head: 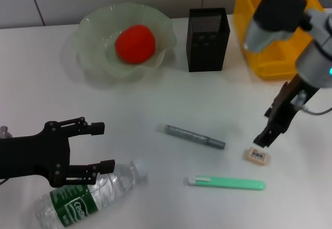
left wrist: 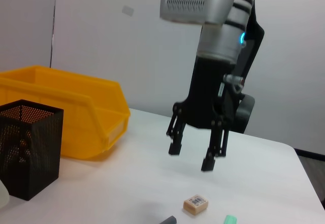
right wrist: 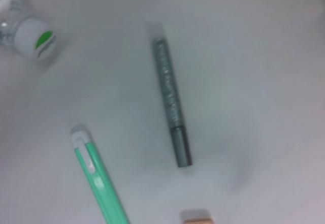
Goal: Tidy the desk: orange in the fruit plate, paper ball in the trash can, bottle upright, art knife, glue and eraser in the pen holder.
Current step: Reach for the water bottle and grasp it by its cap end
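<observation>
Red-orange, the orange (head: pixel 135 43) is lying in the fruit plate (head: pixel 93 31) at eleven o'clock on the desk. The eraser (head: pixel 257 155) is lying flat at four o'clock, with the right gripper (head: pixel 265 137) being held just above it, jaws spread wide. The bottle (head: pixel 88 195) is lying on its side at seven o'clock, with the left gripper (head: pixel 101 147) raised beside it, fingers wide apart.
</observation>
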Robot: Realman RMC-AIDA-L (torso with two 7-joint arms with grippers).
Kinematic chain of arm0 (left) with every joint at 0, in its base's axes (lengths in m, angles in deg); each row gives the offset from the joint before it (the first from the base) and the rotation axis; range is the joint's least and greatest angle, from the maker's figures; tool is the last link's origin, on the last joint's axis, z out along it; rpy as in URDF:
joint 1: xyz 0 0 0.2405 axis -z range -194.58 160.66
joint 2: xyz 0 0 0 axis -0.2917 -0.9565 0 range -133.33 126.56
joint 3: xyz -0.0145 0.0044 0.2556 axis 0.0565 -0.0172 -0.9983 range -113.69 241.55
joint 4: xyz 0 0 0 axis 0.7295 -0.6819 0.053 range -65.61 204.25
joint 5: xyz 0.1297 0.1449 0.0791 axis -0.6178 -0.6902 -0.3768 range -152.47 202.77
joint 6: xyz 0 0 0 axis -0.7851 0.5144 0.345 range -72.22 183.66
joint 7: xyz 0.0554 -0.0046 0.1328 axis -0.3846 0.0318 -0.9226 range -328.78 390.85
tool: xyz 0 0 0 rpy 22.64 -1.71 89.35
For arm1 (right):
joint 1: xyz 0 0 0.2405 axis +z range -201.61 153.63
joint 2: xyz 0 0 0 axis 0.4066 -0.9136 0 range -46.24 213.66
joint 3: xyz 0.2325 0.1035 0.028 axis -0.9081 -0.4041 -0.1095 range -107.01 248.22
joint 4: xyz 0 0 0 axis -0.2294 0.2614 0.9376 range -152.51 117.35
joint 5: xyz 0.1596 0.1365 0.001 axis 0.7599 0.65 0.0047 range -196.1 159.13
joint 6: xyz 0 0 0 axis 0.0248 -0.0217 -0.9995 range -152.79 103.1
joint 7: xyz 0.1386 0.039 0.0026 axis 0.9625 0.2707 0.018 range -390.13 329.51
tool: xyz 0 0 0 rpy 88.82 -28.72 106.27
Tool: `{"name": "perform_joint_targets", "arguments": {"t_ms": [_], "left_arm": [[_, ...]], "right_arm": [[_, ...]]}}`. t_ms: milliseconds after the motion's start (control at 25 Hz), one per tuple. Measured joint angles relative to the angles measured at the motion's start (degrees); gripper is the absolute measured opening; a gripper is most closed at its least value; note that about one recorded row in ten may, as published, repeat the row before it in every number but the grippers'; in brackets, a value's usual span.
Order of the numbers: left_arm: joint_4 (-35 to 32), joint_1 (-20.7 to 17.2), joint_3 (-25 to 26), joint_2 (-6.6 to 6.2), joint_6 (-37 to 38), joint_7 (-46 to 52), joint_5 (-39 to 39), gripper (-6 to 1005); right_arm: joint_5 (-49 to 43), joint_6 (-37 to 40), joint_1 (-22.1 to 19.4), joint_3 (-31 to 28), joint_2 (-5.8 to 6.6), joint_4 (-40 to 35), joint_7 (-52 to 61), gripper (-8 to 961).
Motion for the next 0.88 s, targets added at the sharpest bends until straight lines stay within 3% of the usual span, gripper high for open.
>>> {"name": "perform_joint_targets", "arguments": {"t_ms": [520, 880], "left_arm": [[0.1, 0.0, 0.0, 0.15, -0.3, -0.1, 0.0, 854], [0.0, 0.0, 0.0, 0.15, -0.3, -0.8, 0.0, 854]], "right_arm": [[0.3, -6.7, -0.2, 10.7, -0.26, 5.3, 3.7, 762], [0.4, -7.6, -0.2, 13.5, -0.35, 6.0, 5.3, 762]]}}
